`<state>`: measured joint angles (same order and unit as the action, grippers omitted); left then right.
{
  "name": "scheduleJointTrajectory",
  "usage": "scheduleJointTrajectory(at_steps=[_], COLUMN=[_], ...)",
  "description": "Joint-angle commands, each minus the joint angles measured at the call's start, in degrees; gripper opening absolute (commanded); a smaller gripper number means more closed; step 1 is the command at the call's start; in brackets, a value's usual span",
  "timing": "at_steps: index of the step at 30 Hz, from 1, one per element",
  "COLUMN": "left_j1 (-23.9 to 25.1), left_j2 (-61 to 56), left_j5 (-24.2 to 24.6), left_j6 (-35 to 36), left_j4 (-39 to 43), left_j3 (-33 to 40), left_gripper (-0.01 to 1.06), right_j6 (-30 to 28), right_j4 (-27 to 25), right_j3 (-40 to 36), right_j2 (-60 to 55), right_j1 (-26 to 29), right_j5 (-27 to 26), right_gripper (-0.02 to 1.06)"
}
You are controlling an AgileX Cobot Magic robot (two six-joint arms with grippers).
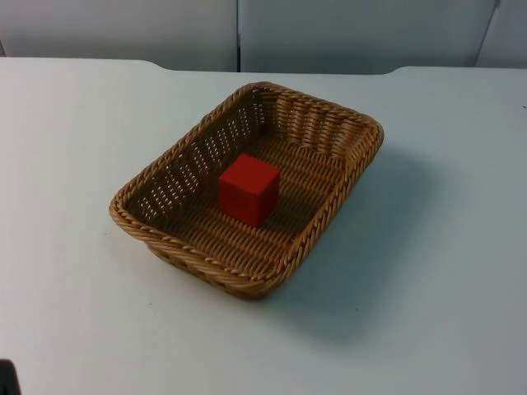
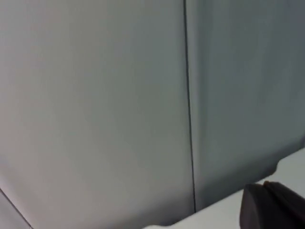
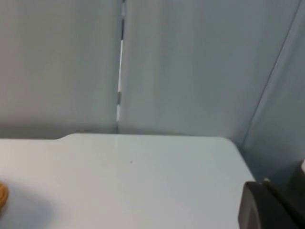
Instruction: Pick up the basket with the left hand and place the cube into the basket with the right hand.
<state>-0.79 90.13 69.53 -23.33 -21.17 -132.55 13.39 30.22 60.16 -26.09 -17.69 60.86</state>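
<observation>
1 red cube (image 1: pixel 249 189) already sits inside the wicker basket (image 1: pixel 165 177) on the table (image 1: pixel 66 164).
Looks done; can't tell either gripper's state, both arms seem parked.

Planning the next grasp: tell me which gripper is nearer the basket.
Left, probably, though the right gripper looks over the table with the basket in sight; the left gripper points at the partition wall, away from it.

The white worktop (image 3: pixel 143 181) is running back to the grey partition wall (image 3: pixel 190 67). A sliver of the wicker basket (image 3: pixel 2 194) is peeking in at the edge, and the right claw's black fingertip (image 3: pixel 267 207) is hanging above the worktop's corner.
</observation>
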Motion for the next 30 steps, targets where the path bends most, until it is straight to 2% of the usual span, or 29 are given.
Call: scheduleJointTrajectory(at_steps=[1,2,4,5,6,10,11,15,16,19,25,26,27,29,30], left_j1=[-0.3,-0.3,-0.3,-0.3,-0.3,-0.3,-0.3,-0.3,-0.3,-0.3,-0.3,-0.3,-0.3,-0.3,-0.3], left_j2=[-5.2,-11.7,-20.6,-25.5,-25.5,-44.8,-44.8,-66.7,-66.7,-78.9,-90.1,-90.1,-90.1,-90.1,-90.1], left_j5=[0.4,0.4,0.1,-2.6,-2.6,-7.2,-7.2,-10.9,-10.9,-13.7,-12.9,-12.3,-8.1,-4.7,-4.7], left_j6=[-0.9,-2.6,-3.3,-3.2,-3.2,-3.0,-3.0,-0.9,-0.9,3.2,3.2,3.1,3.0,3.0,3.0], left_j4=[-0.3,-0.3,-0.4,-0.7,-0.7,-1.3,-1.3,-1.1,-1.1,-1.1,-1.1,-0.4,0.4,2.4,2.4], left_j3=[6.4,15.2,26.6,32.9,32.9,56.7,56.7,79.7,79.7,88.7,92.9,92.9,92.1,92.2,92.2], left_gripper=[0.00,0.00,0.00,0.00,0.00,0.00,0.00,0.00,0.00,0.00,0.00,0.00,0.00,0.00,0.00], right_j6=[0.6,0.5,-0.4,-0.8,-0.8,-4.7,-4.7,-12.1,-12.1,-15.2,-15.5,-15.5,-15.8,-16.7,-16.7], right_j4=[-3.6,-5.3,-10.3,-11.8,-11.8,-19.2,-19.2,-28.5,-28.5,-30.9,-31.3,-31.7,-31.7,-32.0,-32.0], right_j3=[-3.9,-6.8,-11.6,-13.1,-13.1,-16.8,-16.8,-19.7,-19.7,-22.4,-27.2,-28.2,-29.4,-29.5,-29.5], right_j2=[3.6,5.6,10.5,11.8,11.8,16.5,16.5,20.5,20.5,22.8,25.9,26.1,26.1,26.1,26.1], right_j1=[0.3,0.3,0.3,0.3,0.3,0.3,0.3,0.3,0.3,0.3,0.3,0.3,0.3,0.3,0.3], right_j5=[-1.3,-2.0,-2.5,-2.5,-2.5,-3.4,-3.4,-3.4,-3.4,-2.9,-2.4,-2.4,-2.3,-0.6,-0.6], right_gripper=[0.00,0.00,0.00,0.00,0.00,0.00,0.00,0.00,0.00,0.00,0.00,0.00,0.00,0.00,0.00])
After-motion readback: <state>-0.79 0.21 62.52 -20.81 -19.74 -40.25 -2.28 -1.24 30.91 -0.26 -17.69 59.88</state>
